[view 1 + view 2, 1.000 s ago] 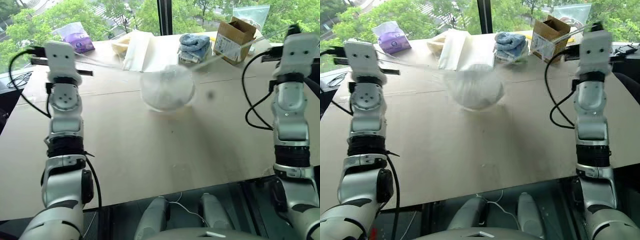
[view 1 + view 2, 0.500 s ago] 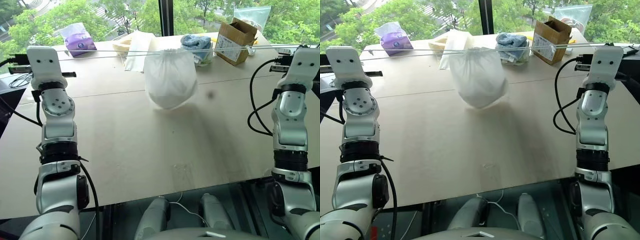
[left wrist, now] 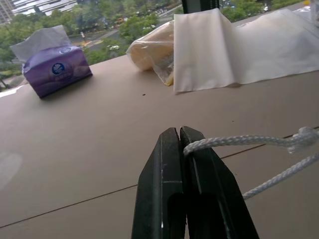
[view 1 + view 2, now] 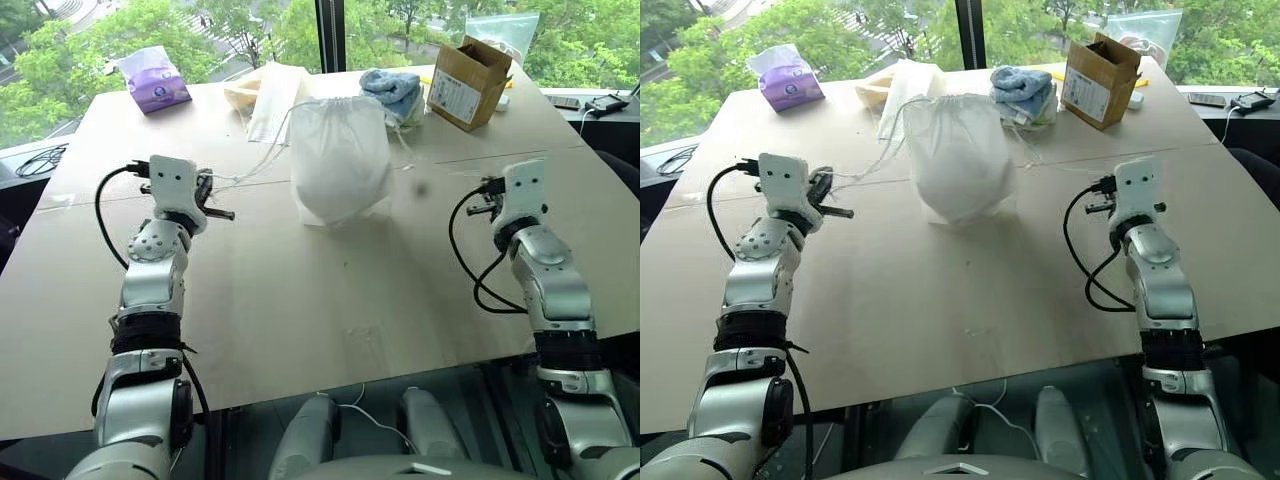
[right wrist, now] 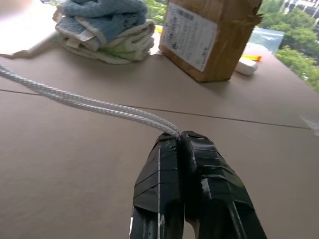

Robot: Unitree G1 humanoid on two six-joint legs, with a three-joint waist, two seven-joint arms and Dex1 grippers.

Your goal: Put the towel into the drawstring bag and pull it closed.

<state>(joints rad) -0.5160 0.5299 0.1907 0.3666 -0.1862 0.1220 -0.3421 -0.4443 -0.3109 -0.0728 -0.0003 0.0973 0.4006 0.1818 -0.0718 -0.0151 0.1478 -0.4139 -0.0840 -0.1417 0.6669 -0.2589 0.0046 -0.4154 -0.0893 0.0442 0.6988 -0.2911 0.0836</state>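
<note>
Pinching a white cord (image 3: 239,141) in each shut gripper, left gripper (image 3: 180,133) and right gripper (image 5: 180,137), I see bare counter (image 4: 330,300) around the drawstring bag (image 4: 340,160).

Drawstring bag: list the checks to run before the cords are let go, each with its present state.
1. Thin white fabric drawstring bag rests on the table: ok.
2. Bag mouth gathered shut at the top: ok.
3. Left gripper, jaws shut, pinches a white cord: ok.
4. Right gripper, jaws shut, pinches a white doubled cord: ok.
5. Towel inside the bag: cannot tell.
6. Cords slack: ok on the left, cannot tell on the right.
</note>
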